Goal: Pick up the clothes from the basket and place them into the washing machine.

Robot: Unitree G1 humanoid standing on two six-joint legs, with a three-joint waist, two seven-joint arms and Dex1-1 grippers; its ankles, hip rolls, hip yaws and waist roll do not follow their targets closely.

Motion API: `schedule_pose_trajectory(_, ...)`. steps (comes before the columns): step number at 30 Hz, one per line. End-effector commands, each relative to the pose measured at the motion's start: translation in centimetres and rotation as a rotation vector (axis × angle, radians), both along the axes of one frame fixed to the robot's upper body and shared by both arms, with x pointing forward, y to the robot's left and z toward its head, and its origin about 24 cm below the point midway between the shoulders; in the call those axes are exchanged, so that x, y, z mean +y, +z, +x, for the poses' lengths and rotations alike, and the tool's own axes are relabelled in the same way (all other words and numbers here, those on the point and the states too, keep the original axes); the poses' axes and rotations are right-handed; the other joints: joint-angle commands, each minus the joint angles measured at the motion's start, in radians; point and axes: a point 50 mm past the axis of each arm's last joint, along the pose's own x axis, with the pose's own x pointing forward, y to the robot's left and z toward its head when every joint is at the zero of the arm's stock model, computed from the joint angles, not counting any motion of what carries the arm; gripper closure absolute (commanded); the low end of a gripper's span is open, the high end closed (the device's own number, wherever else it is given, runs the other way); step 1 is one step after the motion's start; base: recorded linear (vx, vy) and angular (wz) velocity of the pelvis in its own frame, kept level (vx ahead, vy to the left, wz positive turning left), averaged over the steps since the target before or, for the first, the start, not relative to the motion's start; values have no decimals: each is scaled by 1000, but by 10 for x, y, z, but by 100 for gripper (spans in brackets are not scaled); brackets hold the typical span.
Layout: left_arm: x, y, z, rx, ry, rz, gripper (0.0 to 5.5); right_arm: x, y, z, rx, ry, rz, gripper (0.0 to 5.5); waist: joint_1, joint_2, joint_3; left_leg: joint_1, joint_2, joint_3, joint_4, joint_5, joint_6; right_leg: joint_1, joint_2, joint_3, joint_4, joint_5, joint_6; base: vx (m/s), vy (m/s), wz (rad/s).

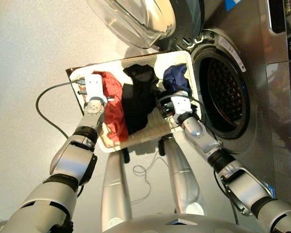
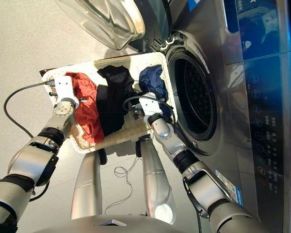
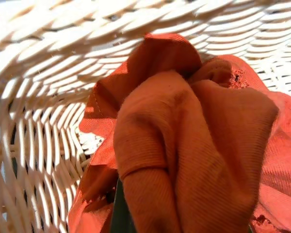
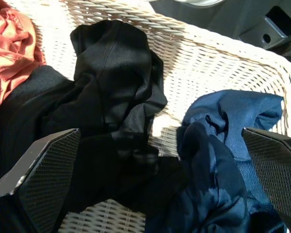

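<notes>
Presently all three garments lie in the cream woven basket (image 1: 190, 77): orange-red cloth (image 1: 114, 104) at the left gripper (image 1: 93, 85), grip indeterminable. The black garment (image 1: 138, 99) is central; the right gripper (image 4: 150, 182), wide open, straddles the navy garment (image 4: 223, 145). The dark front-loading washing machine (image 1: 223, 92) stands open, nothing loaded.

Black cable (image 1: 47, 104) loops over the pale floor (image 1: 24, 43), off the basket's left edge, curving out & back toward the near-left corner. Thin cord (image 1: 143, 179) lies in a loose squiggle on the floor just off the basket's near edge. On the far right, a dark flat-panelled appliance (image 2: 264, 92) w/ glossy front & small printed marks. Blue label (image 1: 231, 4) at its top edge.
</notes>
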Motion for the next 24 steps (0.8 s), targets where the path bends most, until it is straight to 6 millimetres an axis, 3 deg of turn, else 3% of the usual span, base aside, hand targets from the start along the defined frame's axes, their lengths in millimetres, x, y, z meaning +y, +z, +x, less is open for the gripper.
schedule_pose_trajectory(1, 4, -4, -7, -60, 6, -82, 550, 15, 15, -3, -78, 66, 69, 0, 1, 34, -19, 126, -38, -31, -4, -105, 30, 132, -16, -8, -49, -75, 107, 0, 0, 0)
schedule_pose_trajectory(5, -3, -15, -13, -65, -18, -150, 550, 14, 4, -6, -35, 64, 60, 0, 12, 37, -12, 209, -42, -32, -54, -91, 24, 210, -23, -8, -90, -62, 108, 0, 0, 0)
schedule_pose_trajectory(8, -22, -27, -24, -97, -79, -267, 550, 9, -14, -9, 20, 55, -11, 0, 28, 37, 4, 322, -57, -21, -137, -30, 19, 321, -36, -13, -164, -14, 103, -98, -64, 30)
schedule_pose_trajectory(12, -43, -32, -37, -133, -178, -358, 550, 2, -28, -13, 50, 47, -105, 0, 47, 42, 19, 419, -65, -19, -193, -7, 12, 423, -42, -18, -215, -3, 104, 13, -49, 54)
schedule_pose_trajectory(13, -58, -33, -49, -168, -260, -414, 550, -6, -36, -17, 50, 57, -197, 0, 59, 49, 21, 475, -69, -22, -221, 4, 9, 481, -45, -28, -238, -3, 103, 27, -69, 44)
schedule_pose_trajectory(15, -63, -34, -54, -167, -286, -429, 550, -8, -41, -19, 62, 57, -222, 0, 63, 50, 24, 497, -72, -25, -231, 6, 9, 506, -46, -31, -248, -2, 103, 18, -70, 27)
schedule_pose_trajectory(16, -76, -30, -64, -196, -367, -484, 550, -13, -50, -24, 62, 82, -323, 0, 74, 55, 24, 546, -70, -29, -255, 14, 7, 559, -51, -38, -267, -2, 103, 7, -54, 89)
schedule_pose_trajectory(24, -98, -26, -92, -211, -540, -604, 550, -8, -50, -42, -46, 255, -504, 0, 90, 69, -3, 699, -68, -34, -333, 30, 1, 721, -50, -63, -341, -6, 104, 7, -22, 69)
